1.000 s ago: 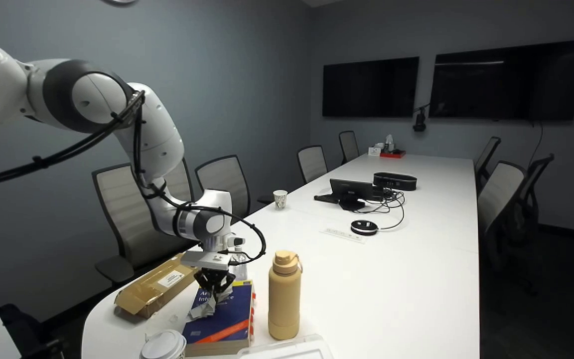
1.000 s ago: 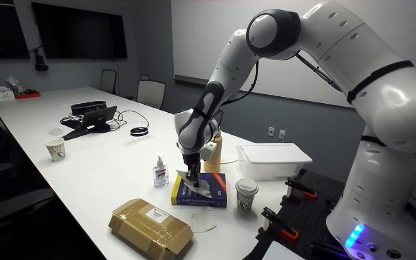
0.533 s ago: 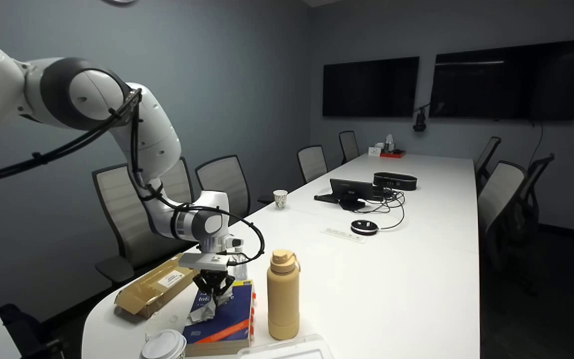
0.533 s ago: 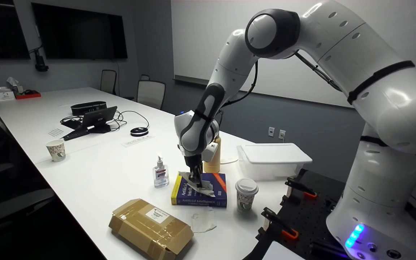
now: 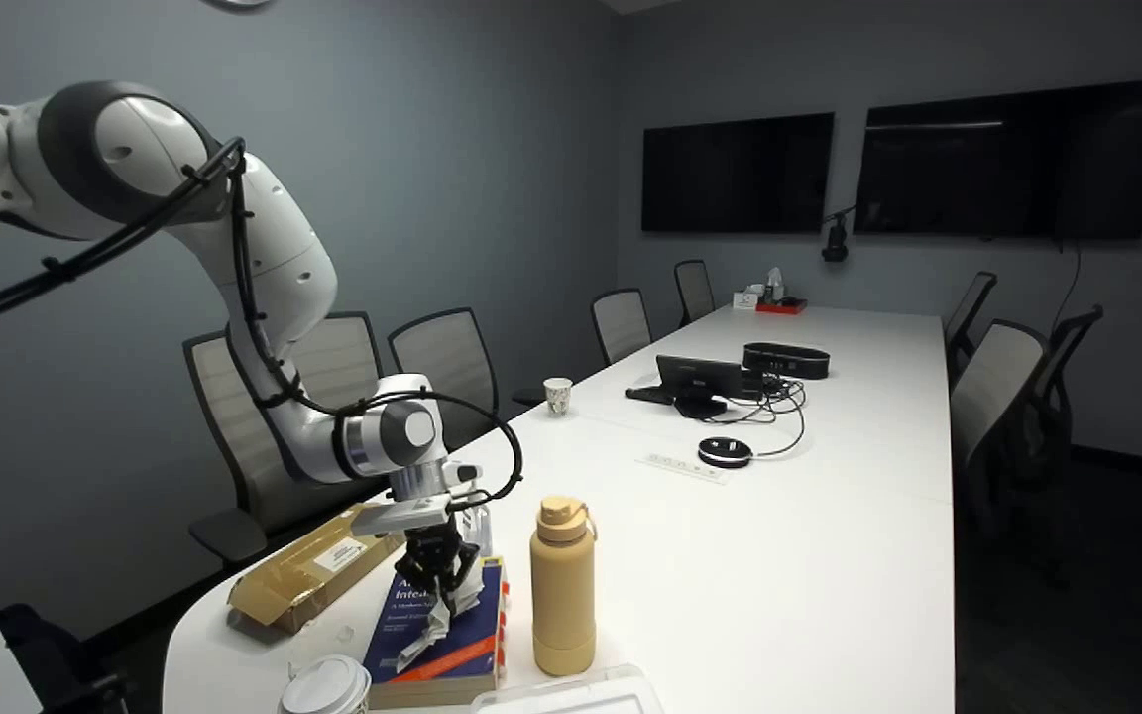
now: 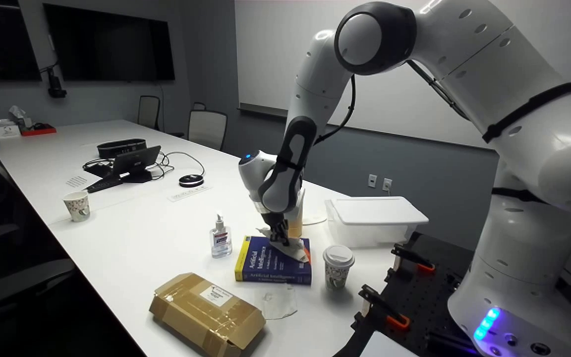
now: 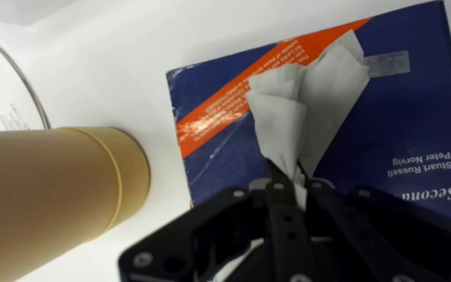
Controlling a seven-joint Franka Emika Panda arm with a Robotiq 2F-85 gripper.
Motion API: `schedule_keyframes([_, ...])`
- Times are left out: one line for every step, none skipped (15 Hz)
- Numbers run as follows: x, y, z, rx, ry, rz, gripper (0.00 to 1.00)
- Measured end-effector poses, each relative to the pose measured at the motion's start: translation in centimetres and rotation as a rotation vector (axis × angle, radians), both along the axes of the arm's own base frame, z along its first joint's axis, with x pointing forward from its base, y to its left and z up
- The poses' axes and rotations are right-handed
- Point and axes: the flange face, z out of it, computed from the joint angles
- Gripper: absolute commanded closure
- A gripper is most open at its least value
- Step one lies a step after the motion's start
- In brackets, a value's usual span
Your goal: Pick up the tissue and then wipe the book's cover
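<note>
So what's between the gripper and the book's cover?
The tissue. In the wrist view, the gripper pinches it, and its loose end lies over the book.

Tan bottle (image 5: pixel 563 595) upright, cardboard box (image 6: pixel 206 316) (labelled) on table (image 5: pixel 779 555).
</note>
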Motion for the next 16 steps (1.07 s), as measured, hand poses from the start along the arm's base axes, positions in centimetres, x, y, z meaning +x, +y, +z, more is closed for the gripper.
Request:
schedule_keyframes([-0.1, 0.2, 0.2, -0.024, -0.009, 0.005, 0.99])
schedule_keyframes([-0.2, 0.4, 0.4, -0.046, -0.017, 0.012, 0.99])
schedule_keyframes([-0.2, 0.5, 0.4, -0.065, -0.025, 0.018, 0.99])
schedule_keyframes([-0.3, 0.6, 0.5, -0.080, -0.031, 0.022, 0.99])
schedule_keyframes([-0.3, 0.6, 0.4, -0.090, -0.033, 0.026, 0.99])
schedule_keyframes([-0.4, 0.5, 0.4, -0.096, -0.032, 0.033, 0.99])
schedule_keyframes([-0.4, 0.4, 0.3, -0.098, -0.029, 0.036, 0.99])
schedule_keyframes([-0.5, 0.3, 0.1, -0.100, -0.026, 0.038, 0.99])
schedule_keyframes([-0.6, 0.1, -0.1, -0.102, -0.023, 0.040, 0.99])
schedule_keyframes([-0.6, 0.1, -0.3, -0.105, -0.020, 0.044, 0.99])
schedule_keyframes([-0.6, 0.1, -0.4, -0.108, -0.018, 0.050, 0.99])
schedule_keyframes([-0.6, 0.1, -0.6, -0.111, -0.018, 0.057, 0.99])
schedule_keyframes([-0.5, 0.1, -0.7, -0.114, -0.017, 0.067, 0.99])
schedule_keyframes([-0.4, 0.4, -0.9, -0.115, -0.017, 0.079, 0.99])
schedule_keyframes([-0.3, 0.8, -1.0, -0.112, -0.017, 0.090, 0.99])
schedule_keyframes([-0.3, 1.2, -1.3, -0.107, -0.018, 0.100, 0.99])
